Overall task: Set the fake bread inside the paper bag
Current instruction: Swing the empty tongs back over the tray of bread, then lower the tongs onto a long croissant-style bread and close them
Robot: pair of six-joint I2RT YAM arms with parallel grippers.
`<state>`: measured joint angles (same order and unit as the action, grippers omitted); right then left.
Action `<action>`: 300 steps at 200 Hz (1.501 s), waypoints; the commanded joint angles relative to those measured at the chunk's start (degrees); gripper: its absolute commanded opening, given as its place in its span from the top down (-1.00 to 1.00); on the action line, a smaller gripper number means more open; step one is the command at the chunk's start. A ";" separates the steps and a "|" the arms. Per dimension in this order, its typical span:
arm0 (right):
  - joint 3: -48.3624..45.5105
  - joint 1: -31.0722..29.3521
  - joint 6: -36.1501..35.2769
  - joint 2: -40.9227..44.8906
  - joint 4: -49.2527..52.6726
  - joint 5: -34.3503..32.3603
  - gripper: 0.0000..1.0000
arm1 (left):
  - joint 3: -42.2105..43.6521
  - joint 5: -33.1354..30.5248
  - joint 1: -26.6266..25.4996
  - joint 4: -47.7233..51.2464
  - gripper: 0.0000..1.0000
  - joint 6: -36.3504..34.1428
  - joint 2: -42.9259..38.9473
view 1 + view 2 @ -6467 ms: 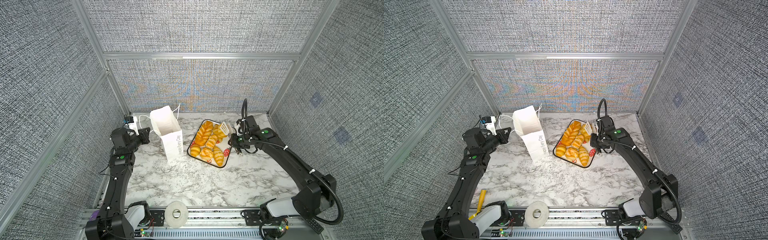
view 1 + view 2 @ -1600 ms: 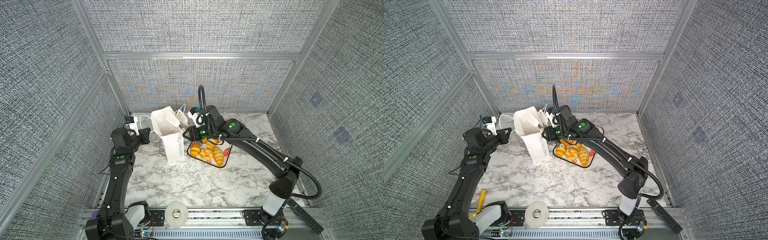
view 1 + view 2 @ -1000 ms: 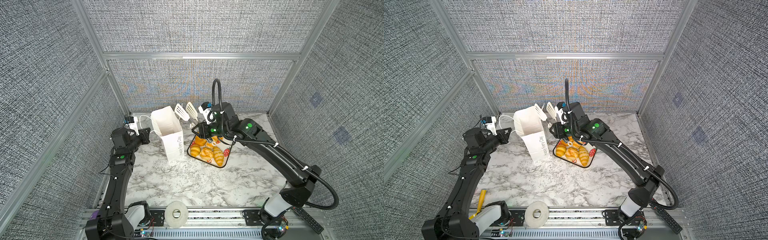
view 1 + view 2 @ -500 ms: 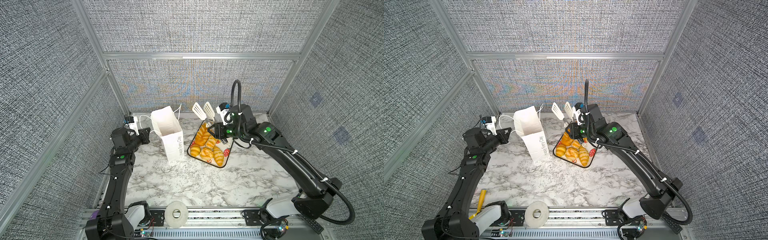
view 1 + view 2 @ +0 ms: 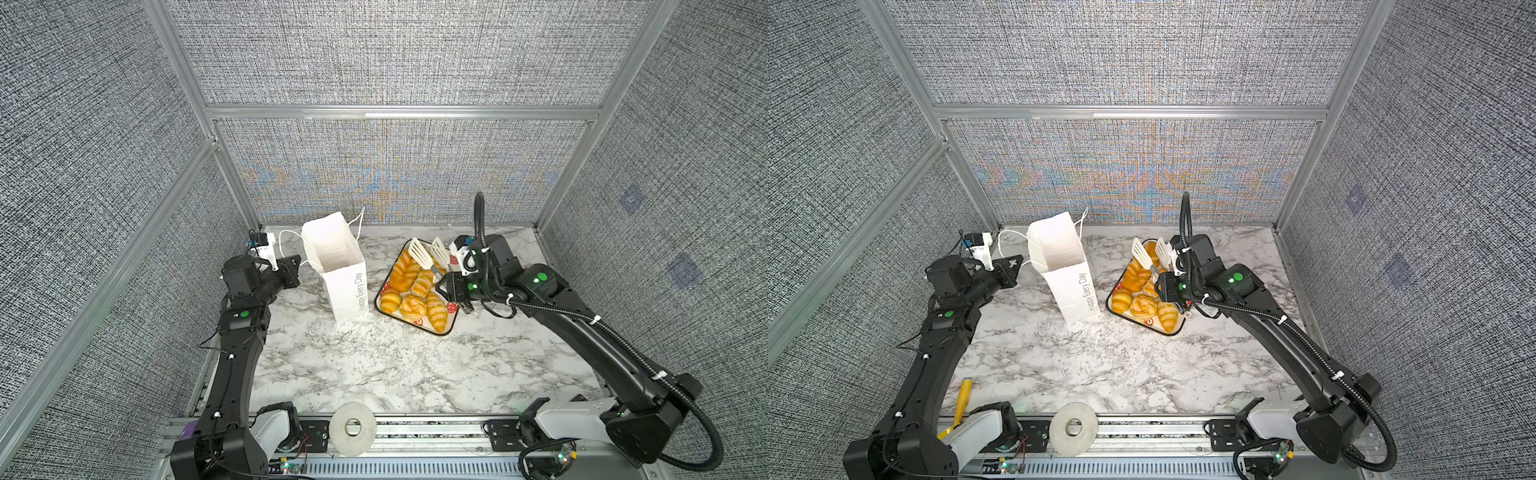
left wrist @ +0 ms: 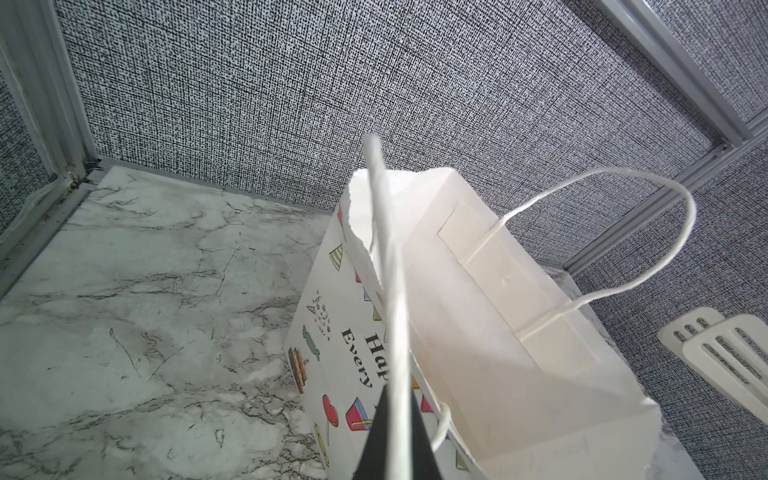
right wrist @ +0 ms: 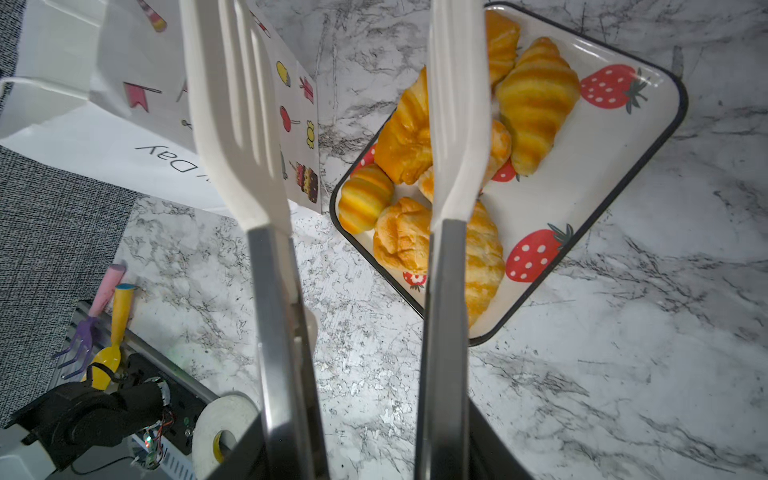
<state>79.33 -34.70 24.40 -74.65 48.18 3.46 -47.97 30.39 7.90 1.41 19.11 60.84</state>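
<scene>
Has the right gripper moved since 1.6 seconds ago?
Yes. The right gripper, holding tongs, was at the bag's mouth. In both top views it has swung right, away from the bag, and the tongs now hang over the tray of bread.

The paper bag [image 5: 340, 270] stands upright toward the back of the table [image 5: 374, 365], left of centre, its mouth facing up. Just to its right, with a narrow gap between them, lies the tray [image 7: 582, 174], set cornerwise, and the bread [image 5: 411, 284] is heaped on it, mostly along the side nearer the bag. The tongs [image 5: 417, 254] hang above the back end of the tray, over the rearmost bread, their arms running forward into the right gripper [image 5: 449, 286], which sits above the tray's right edge. The left gripper [image 5: 293, 268] is just left of the bag, pinching the handle [image 6: 394, 332] on that side. A tape roll [image 5: 353, 428] lies on the front rail, a scoop [image 5: 961, 397] at the front left
</scene>
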 commanded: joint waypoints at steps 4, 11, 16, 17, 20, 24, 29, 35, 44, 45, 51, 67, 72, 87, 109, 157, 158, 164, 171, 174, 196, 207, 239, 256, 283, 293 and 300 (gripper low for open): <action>-2.32 0.68 1.76 0.57 1.80 -0.97 0.00 | 0.24 0.96 0.05 -1.08 1.00 0.03 -0.31; -3.08 0.73 2.09 0.69 1.97 -1.04 0.00 | 0.23 0.82 0.01 -0.98 1.00 0.01 -0.29; -3.50 0.78 2.29 0.81 2.09 -1.08 0.00 | 0.21 0.81 0.01 -0.97 1.00 -0.02 -0.36; -3.67 0.78 2.35 0.82 2.09 -1.09 0.00 | 0.23 0.77 0.01 -0.93 1.00 -0.03 -0.36; -3.98 0.77 2.40 0.90 2.13 -1.09 0.00 | 0.24 0.80 0.01 -0.96 1.00 -0.03 -0.44; -4.46 0.77 2.54 1.02 2.17 -1.07 0.01 | 0.23 0.81 0.01 -0.97 1.00 -0.04 -0.46; -4.88 0.79 2.65 1.15 2.33 -1.10 0.00 | 0.26 0.81 -0.03 -0.95 1.00 -0.13 -0.37; -5.41 0.91 2.79 1.34 2.50 -1.26 0.00 | 0.23 0.81 -0.06 -0.97 1.00 -0.09 -0.37; -6.27 0.94 3.00 1.60 2.77 -1.48 0.00 | 0.29 0.82 0.01 -0.96 1.00 -0.04 -0.39; -6.37 0.99 3.05 1.61 2.78 -1.46 0.00 | 0.26 0.81 0.01 -0.97 1.00 -0.04 -0.38; -6.86 1.08 3.22 1.70 3.06 -1.74 0.00 | 0.24 0.81 0.01 -0.96 1.00 -0.08 -0.37; -8.39 1.36 3.54 1.95 3.38 -1.97 0.00 | 0.24 0.81 0.01 -0.97 1.00 -0.10 -0.42; -8.97 1.44 3.70 2.00 3.45 -1.96 0.00 | 0.23 0.81 0.01 -0.97 1.00 -0.04 -0.33; -10.50 1.76 4.10 1.97 3.32 -1.66 0.00 | 0.24 0.81 0.01 -0.97 1.00 -0.05 -0.30; -12.53 2.17 4.52 1.62 3.50 -0.88 0.00 | 0.19 0.81 0.01 -0.97 1.00 -0.10 -0.33; -17.85 2.79 5.89 2.21 1.62 0.60 0.00 | 0.33 1.00 0.01 -1.06 1.00 0.11 -0.06; -17.96 2.79 5.90 2.22 1.59 0.59 0.01 | 0.33 1.04 0.01 -1.06 1.00 0.12 -0.04; -18.43 2.82 6.01 2.17 1.48 0.58 0.00 | 0.33 1.07 0.01 -1.14 1.00 0.16 -0.02; -19.00 2.88 6.07 2.14 1.31 0.62 0.00 | 0.33 1.14 0.01 -1.20 1.00 0.15 0.02; -19.23 2.93 6.17 2.14 1.23 0.67 0.00 | 0.33 1.29 -0.03 -1.23 1.00 0.10 0.06; -20.73 3.13 6.53 1.88 0.33 1.36 0.00 | 0.28 1.34 0.01 -1.23 1.00 0.05 0.13; -21.33 3.09 6.62 1.71 -0.03 1.63 0.00 | 0.31 1.36 0.02 -1.24 1.00 0.10 0.15; -22.76 3.16 7.04 1.02 -1.30 2.40 0.00 | 0.42 1.34 0.01 -1.32 1.00 0.06 0.13; -23.31 3.15 7.17 0.78 -2.03 2.91 0.00 | 0.41 1.42 0.00 -1.28 1.00 0.06 0.24; -23.86 3.24 7.32 0.17 -2.86 2.95 0.00 | 0.39 1.42 0.01 -1.28 1.00 0.07 0.24; -23.80 3.32 7.24 -0.13 -3.12 3.04 0.00 | 0.42 1.43 0.01 -1.32 1.00 0.10 0.17; -23.79 3.32 7.19 -0.36 -3.22 3.12 0.00 | 0.38 1.36 0.05 -1.32 1.00 0.12 0.22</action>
<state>55.55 -31.48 31.07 -74.56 46.54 6.35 -47.64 31.05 7.90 1.34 19.16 60.97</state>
